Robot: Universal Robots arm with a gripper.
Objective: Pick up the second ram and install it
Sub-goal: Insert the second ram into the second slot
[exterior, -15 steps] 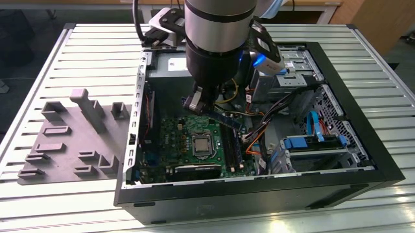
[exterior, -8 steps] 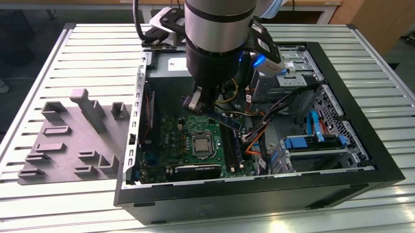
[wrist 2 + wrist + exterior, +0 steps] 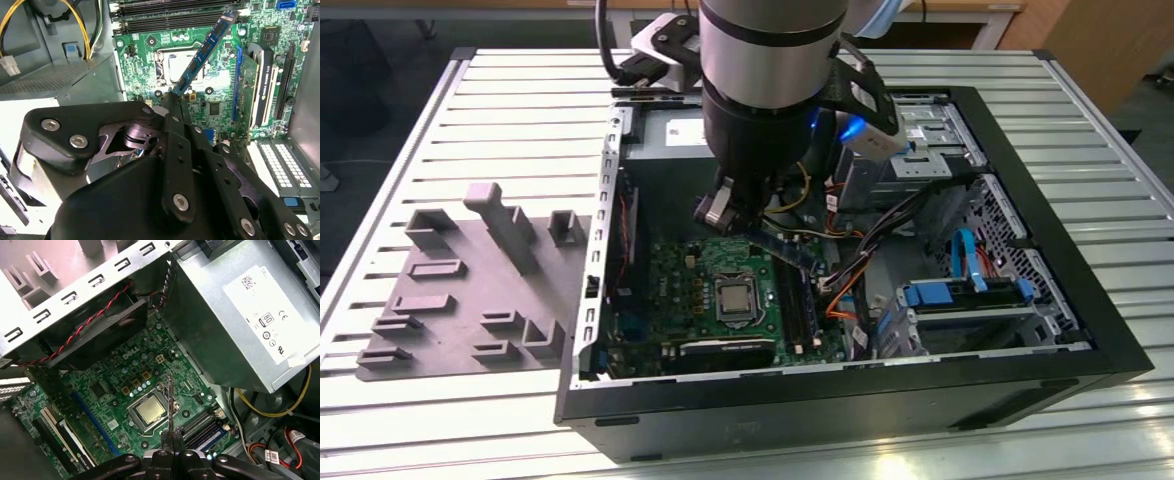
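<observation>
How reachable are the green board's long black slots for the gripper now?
Probably yes: the gripper, shut on the narrow dark memory stick, hangs above the green circuit board, and nothing stands between it and the long black slots.

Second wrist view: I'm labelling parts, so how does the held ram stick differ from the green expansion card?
The second ram is dark, narrow and held tilted above the motherboard by the gripper; the green expansion card is broader and stands plugged into that board. Both are flat circuit boards carrying chips.

White printed label (image 3: 272, 315) on grey PSU box (image 3: 210, 325), white lettering (image 3: 132, 355) on green mobo (image 3: 112, 387).
</observation>
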